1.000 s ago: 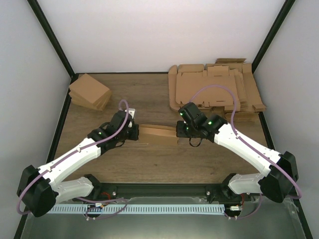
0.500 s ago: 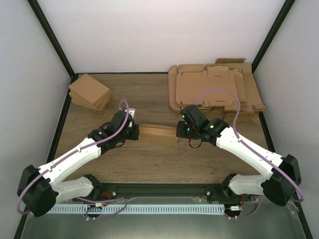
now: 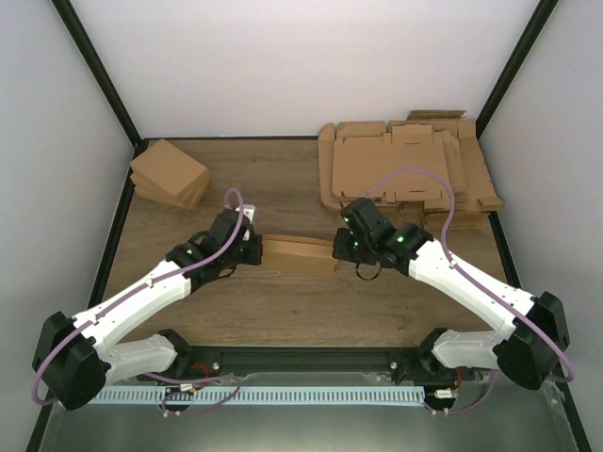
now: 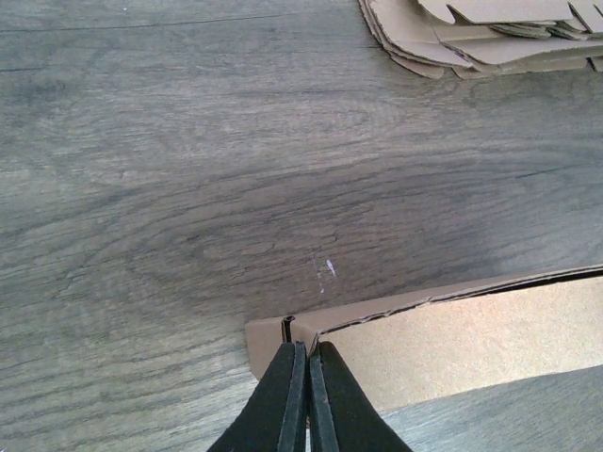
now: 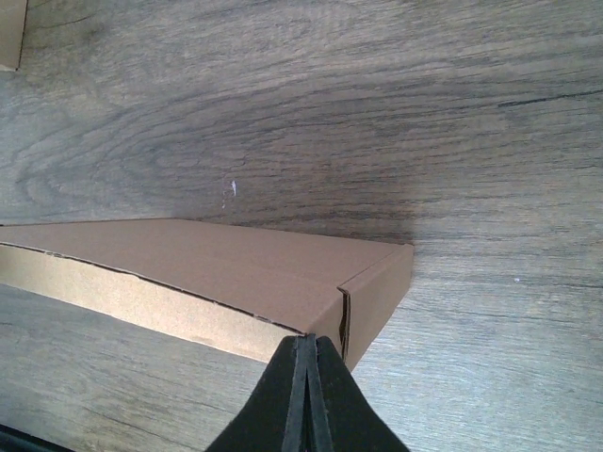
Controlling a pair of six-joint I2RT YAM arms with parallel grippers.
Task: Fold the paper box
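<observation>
1 paper box [image 3: 300, 254] btw L gripper [image 4: 301, 347], R gripper [image 5: 303, 338]; both sets of jaws closed.

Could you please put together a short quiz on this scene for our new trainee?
1. What lies on the table between the left claw and the right claw?
2. True or false: both claws stand wide open.
3. Where is the stack of flat sheets? A: back left corner. B: back right corner. C: beside the arms' bases.

Key
1. The box, with a claw at each end.
2. False: both are shut.
3. B.
</observation>
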